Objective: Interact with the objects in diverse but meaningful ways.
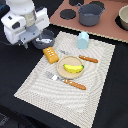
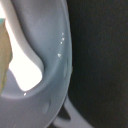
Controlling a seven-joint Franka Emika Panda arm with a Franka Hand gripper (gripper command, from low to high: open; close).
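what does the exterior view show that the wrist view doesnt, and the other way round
Only the exterior view shows the placemat, the banana on its plate, the orange block, blue cup, fork and grey pot. Only the wrist view shows close up a white object lying inside a grey dish. Both share that grey dish below the arm.

The bench (image 1: 112,95) has a dark, black surface. A woven beige placemat (image 1: 45,82) lies directly on it, set at an angle, and a reddish-brown board (image 1: 107,27) lies on the bench along the far edge, just short of the placemat's far corner. A small grey pot (image 1: 44,39) sits at the placemat's edge on the exterior view's left, partly under the robot arm, so whether it rests on the bench or on the placemat cannot be determined.
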